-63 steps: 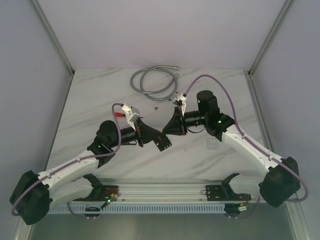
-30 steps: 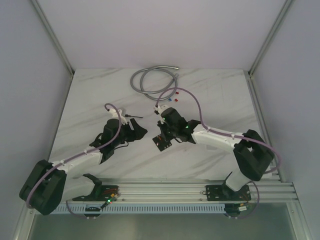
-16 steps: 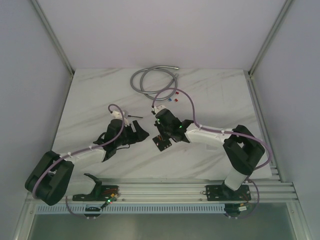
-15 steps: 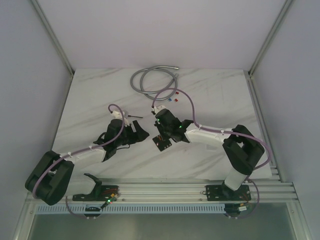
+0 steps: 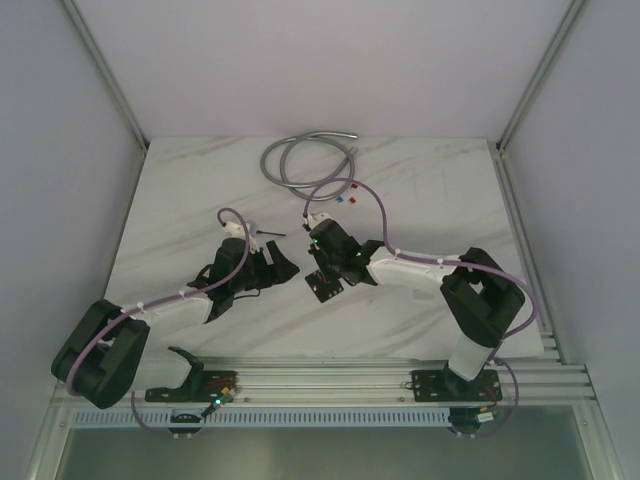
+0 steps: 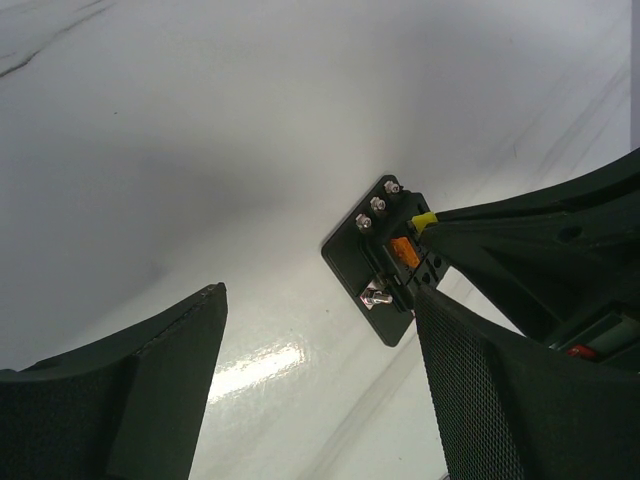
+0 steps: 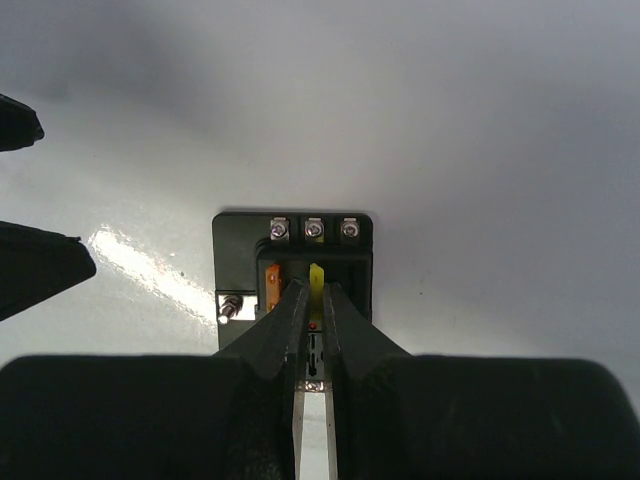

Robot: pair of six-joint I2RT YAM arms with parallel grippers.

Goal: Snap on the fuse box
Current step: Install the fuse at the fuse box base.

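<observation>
The fuse box is a small black square block lying flat on the white table, with three screws along one edge and an orange fuse seated in it. My right gripper hangs directly over the block, shut on a yellow fuse that stands at the middle slot. In the top view the right gripper covers the box's far side. My left gripper sits just left of the box, open and holding nothing. Its wrist view shows the box and the yellow fuse beyond its open jaws.
A coiled grey cable lies at the back of the table. Tiny loose red and blue fuses rest just in front of it. A thin dark tool lies behind the left gripper. The arms' mounting rail runs along the near edge.
The left gripper has drawn back from the fuse box and its jaws have gone from shut to wide open. The right gripper has come down over the box and now holds steady there.
</observation>
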